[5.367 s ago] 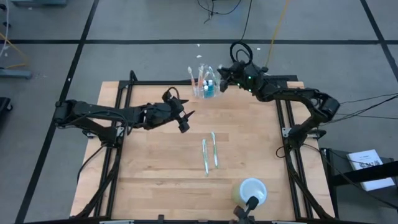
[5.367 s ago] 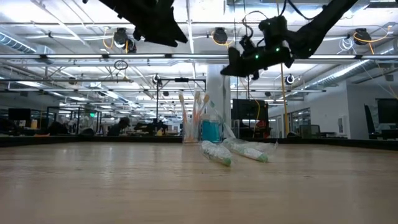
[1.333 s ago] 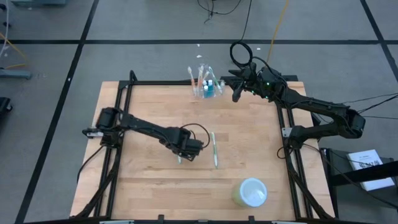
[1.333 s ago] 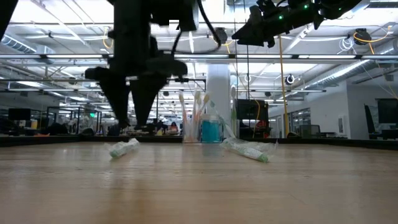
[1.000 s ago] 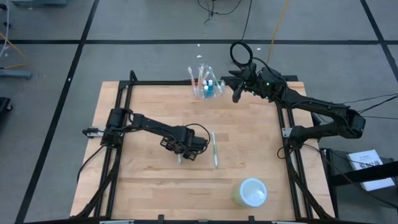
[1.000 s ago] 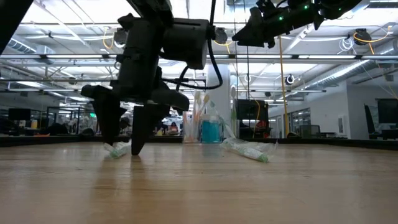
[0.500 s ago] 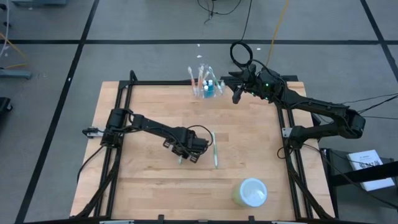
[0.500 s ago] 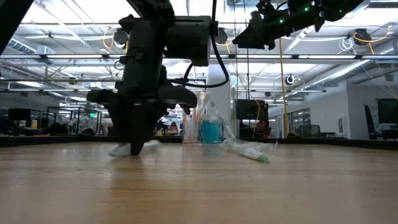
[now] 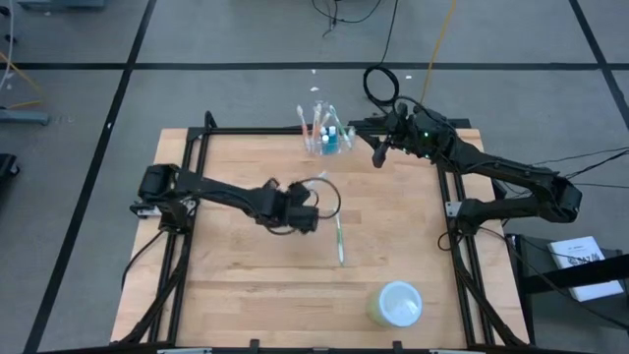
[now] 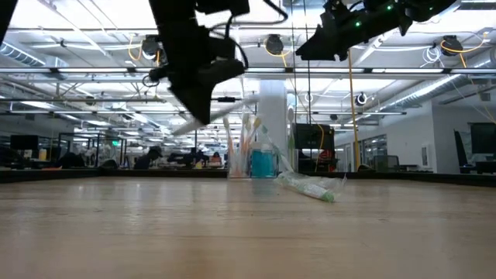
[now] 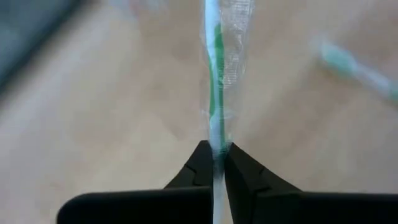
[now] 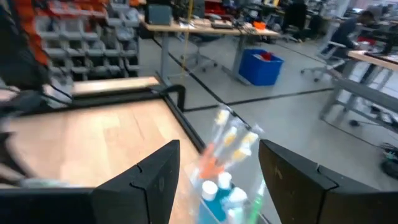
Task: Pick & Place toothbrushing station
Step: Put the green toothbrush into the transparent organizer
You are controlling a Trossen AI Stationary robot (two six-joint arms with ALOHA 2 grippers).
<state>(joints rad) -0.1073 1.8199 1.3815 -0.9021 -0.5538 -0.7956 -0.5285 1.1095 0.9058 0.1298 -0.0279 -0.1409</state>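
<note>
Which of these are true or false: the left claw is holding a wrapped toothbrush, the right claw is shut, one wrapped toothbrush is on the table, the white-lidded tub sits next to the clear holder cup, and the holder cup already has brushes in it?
1. The left claw holds a wrapped toothbrush. True.
2. The right claw is shut. False: its fingers stand apart, open, near the clear holder cup.
3. One wrapped toothbrush lies on the table. True.
4. The white-lidded tub sits beside the holder cup. False: the tub is near the table's front edge, the cup at the far edge.
5. The holder cup already has brushes standing in it. True.
</note>
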